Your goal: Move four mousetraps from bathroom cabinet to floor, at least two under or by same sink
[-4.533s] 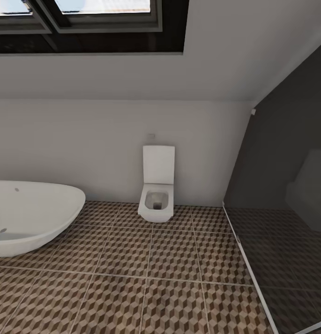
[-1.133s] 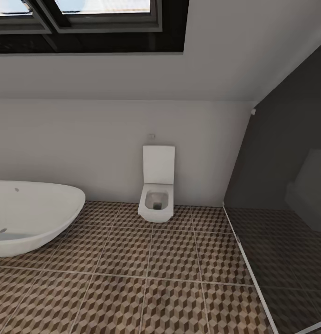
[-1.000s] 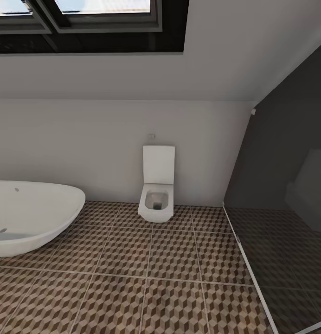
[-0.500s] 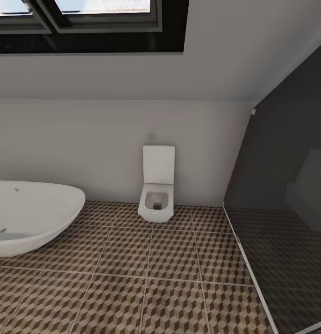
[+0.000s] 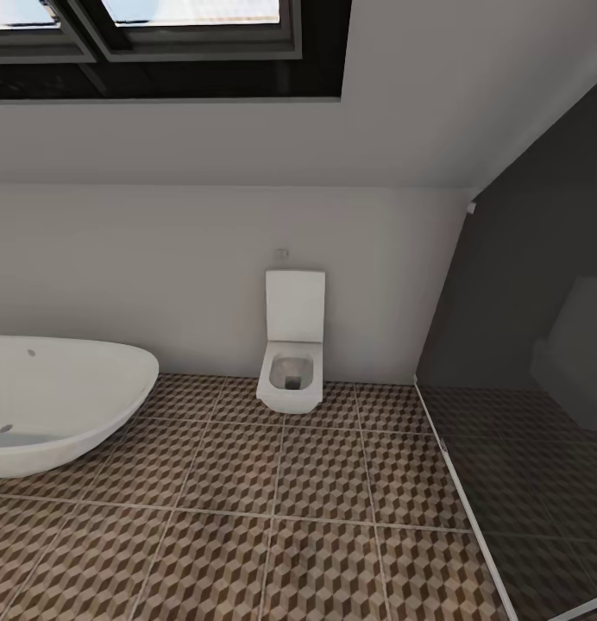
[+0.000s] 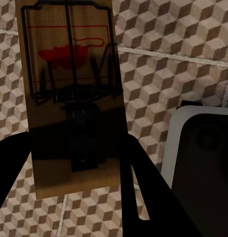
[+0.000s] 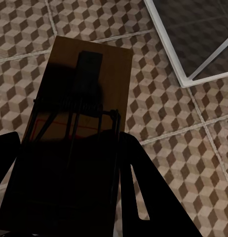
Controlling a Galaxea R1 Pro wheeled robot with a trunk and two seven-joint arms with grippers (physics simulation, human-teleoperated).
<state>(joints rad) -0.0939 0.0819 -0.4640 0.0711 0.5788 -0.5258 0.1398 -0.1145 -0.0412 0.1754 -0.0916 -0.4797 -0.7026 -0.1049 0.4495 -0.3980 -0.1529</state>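
Note:
In the left wrist view my left gripper is shut on a mousetrap, a tan board with a dark wire frame and a red spot, held above the cube-patterned bathroom floor. In the right wrist view my right gripper is shut on a second mousetrap, also above the tiles. The head view looks across the bathroom floor towards the far wall.
A white oval tub stands at the left and a square white toilet against the far wall. A dark glass partition with a pale floor frame closes off the right. A dark, pale-rimmed object lies beside the left gripper.

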